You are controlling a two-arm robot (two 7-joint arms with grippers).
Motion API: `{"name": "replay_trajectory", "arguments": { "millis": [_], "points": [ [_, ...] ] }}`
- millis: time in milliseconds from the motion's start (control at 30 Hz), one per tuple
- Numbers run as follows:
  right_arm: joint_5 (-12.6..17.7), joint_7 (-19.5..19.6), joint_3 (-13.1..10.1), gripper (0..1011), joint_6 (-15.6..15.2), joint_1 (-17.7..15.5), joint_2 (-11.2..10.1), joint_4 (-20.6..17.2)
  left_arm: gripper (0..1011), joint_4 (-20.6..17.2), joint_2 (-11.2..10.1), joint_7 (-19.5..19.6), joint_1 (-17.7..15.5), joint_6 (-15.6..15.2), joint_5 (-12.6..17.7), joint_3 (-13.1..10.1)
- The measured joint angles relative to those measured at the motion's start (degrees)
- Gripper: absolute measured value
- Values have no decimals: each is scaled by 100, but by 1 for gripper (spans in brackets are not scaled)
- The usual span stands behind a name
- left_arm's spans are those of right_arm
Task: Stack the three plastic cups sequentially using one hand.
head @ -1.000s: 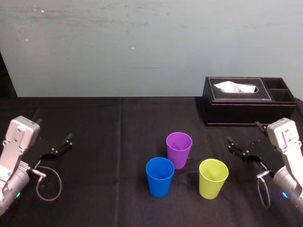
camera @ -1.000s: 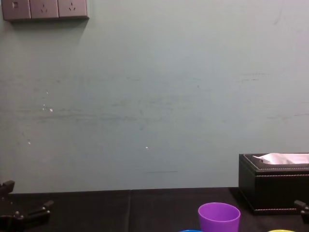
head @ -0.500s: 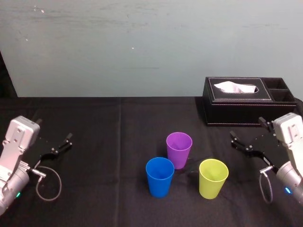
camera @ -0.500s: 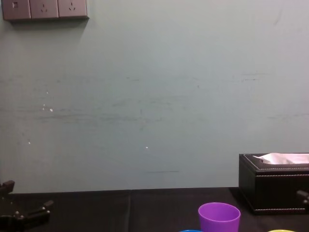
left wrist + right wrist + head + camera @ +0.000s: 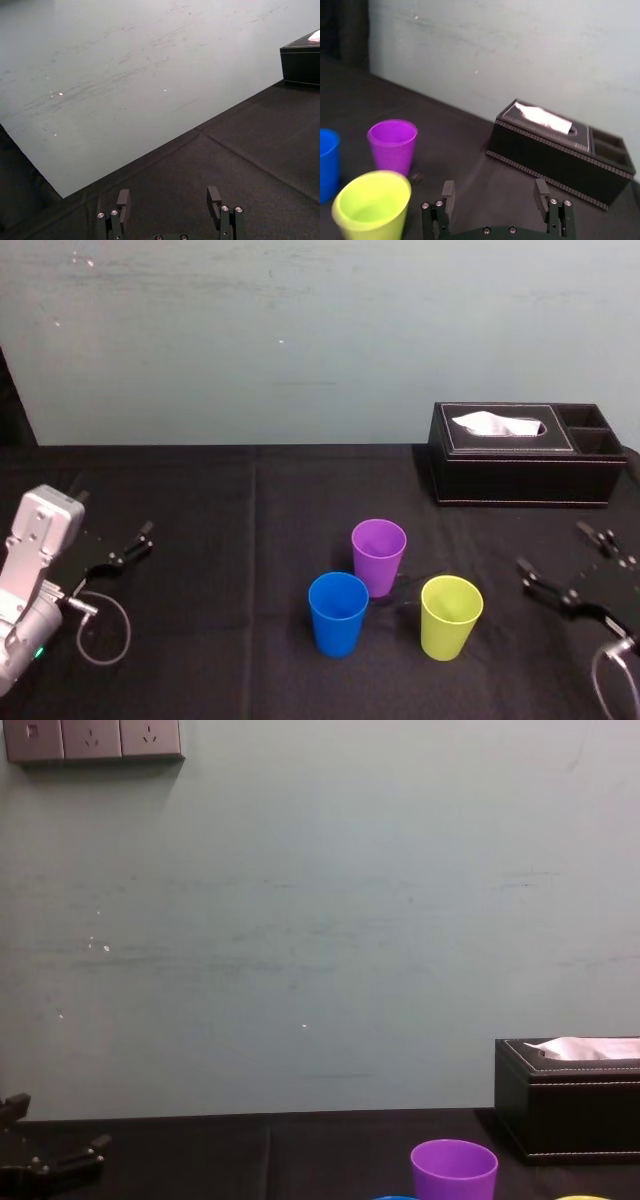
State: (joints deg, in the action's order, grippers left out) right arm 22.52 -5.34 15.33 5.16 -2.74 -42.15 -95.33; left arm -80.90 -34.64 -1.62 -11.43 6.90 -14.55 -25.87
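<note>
We see three upright, unstacked cups grouped mid-surface (image 5: pixel 220 540): purple cup (image 5: pixel 378 555) at the rear, blue cup (image 5: pixel 337 613) front left, yellow-green cup (image 5: pixel 451 615) front right. The right claw (image 5: pixel 494 187), spread wide and empty, is right of the yellow-green cup. The left claw (image 5: pixel 168 192), equally spread and empty, is parked far left.

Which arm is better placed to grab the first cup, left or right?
Probably right. The right gripper, open, is close to the yellow-green cup, with the purple cup and blue cup just beyond; the left gripper sits much farther away.
</note>
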Motion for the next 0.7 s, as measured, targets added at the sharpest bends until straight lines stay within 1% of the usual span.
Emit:
{"name": "replay_trajectory", "arguments": {
  "millis": [33,100,133,200,233,267,300,400,433,467,567,700],
  "points": [
    [103,-46,-128,1003,-14,-228,-112,-148,1000,0,0,0,0,0,0,1],
    [196,-88,-253,1003,-16,-466,-214,-291,1000,0,0,0,0,0,0,1],
    [284,-133,-365,1003,-16,-685,-301,-412,1000,0,0,0,0,0,0,0],
    [358,-190,-467,1003,-16,-904,-391,-530,1000,0,0,0,0,0,0,0],
    [413,-254,-546,1003,-16,-1106,-470,-630,1000,0,0,0,0,0,0,0],
    [439,-293,-577,1003,-15,-1193,-504,-679,1000,0,0,0,0,0,0,0],
    [477,-365,-632,1003,-9,-1372,-570,-761,1000,0,0,0,0,0,0,1],
    [527,-483,-704,1003,8,-1621,-640,-878,1001,0,0,0,0,0,0,0],
    [527,-483,-704,1003,8,-1621,-640,-878,1000,0,0,0,0,0,0,0],
    [538,-543,-719,1003,9,-1708,-656,-920,1000,0,0,0,0,0,0,0],
    [534,-659,-711,1003,16,-1817,-668,-972,1000,0,0,0,0,0,0,1],
    [488,-793,-619,1003,4,-1818,-619,-983,1000,0,0,0,0,0,0,0]
  ]
}}
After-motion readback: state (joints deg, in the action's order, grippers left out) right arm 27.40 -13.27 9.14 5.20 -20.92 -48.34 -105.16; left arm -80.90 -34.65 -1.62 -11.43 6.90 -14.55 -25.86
